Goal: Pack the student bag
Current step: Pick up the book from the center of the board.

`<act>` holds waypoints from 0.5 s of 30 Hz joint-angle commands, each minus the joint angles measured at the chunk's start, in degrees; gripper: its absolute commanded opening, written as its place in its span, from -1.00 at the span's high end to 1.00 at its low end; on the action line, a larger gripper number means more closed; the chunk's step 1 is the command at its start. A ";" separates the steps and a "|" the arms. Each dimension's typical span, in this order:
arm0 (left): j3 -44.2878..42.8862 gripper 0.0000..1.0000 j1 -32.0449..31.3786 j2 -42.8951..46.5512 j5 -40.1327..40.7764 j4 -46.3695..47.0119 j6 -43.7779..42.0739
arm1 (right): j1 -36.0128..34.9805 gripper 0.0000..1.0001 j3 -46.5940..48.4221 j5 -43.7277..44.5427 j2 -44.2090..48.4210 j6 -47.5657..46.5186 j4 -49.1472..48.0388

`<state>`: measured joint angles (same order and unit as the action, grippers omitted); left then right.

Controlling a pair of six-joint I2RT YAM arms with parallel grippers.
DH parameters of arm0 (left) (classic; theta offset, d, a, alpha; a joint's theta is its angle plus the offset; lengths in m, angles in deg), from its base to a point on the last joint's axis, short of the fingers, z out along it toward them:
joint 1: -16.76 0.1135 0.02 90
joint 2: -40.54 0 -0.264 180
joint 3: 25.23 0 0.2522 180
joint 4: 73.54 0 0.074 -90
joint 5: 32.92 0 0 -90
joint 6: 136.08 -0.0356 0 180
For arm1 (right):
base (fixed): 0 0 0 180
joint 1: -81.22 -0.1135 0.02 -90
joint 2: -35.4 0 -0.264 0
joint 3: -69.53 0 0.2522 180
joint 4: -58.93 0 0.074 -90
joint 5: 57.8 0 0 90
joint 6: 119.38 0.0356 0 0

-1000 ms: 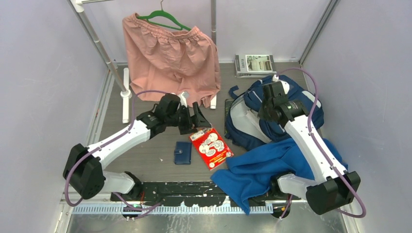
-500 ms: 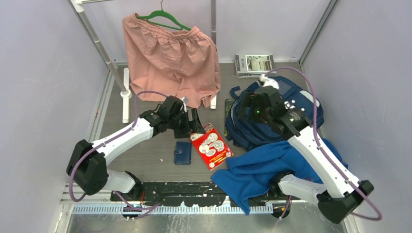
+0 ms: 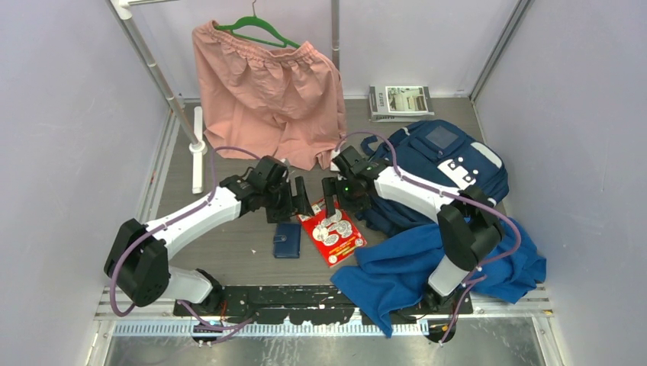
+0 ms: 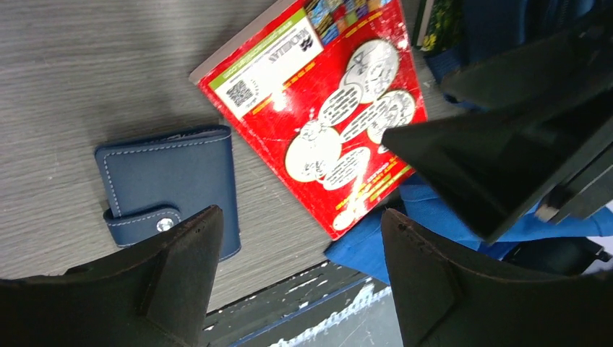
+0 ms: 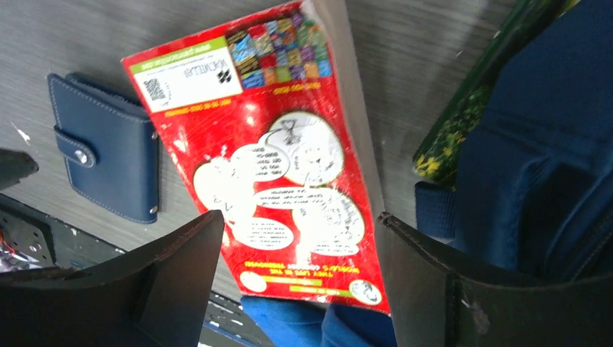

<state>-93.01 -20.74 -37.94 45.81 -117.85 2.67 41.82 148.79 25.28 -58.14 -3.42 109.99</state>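
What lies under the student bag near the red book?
A flat dark green thing with yellow print sticks out from under the student bag. The bag covers the rest, so I cannot tell what it is.

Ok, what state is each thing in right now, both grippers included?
Navy blue striped fabric backpack: lying flat on the table.
Red paperback book with white bubbles: closed, lying flat.
Small navy snap-tab wallet: snapped shut, lying flat.
Royal-blue soft cloth: crumpled in a heap.
Pink shorts on green hanger: hanging up.
Left gripper: open, empty, above the wallet and book.
Right gripper: open, empty, above the book.
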 commanded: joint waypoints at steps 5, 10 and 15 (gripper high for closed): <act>3.06 -0.60 0.28 4.42 0.12 1.27 0.33 | 5.87 -0.61 -2.64 -4.99 -4.13 -2.88 -7.92; 2.96 -0.60 1.48 4.47 -0.21 0.88 0.03 | 5.23 -0.56 -5.24 -9.15 -6.98 -3.52 -10.56; 3.11 -0.60 3.13 4.73 -0.83 0.28 -0.53 | 3.01 -0.44 -5.47 -8.98 -8.49 -3.77 -12.03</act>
<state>-89.73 -18.88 -34.94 45.53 -118.02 2.93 46.39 144.04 17.87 -65.02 -5.89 100.07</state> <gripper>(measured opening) 0.800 0.753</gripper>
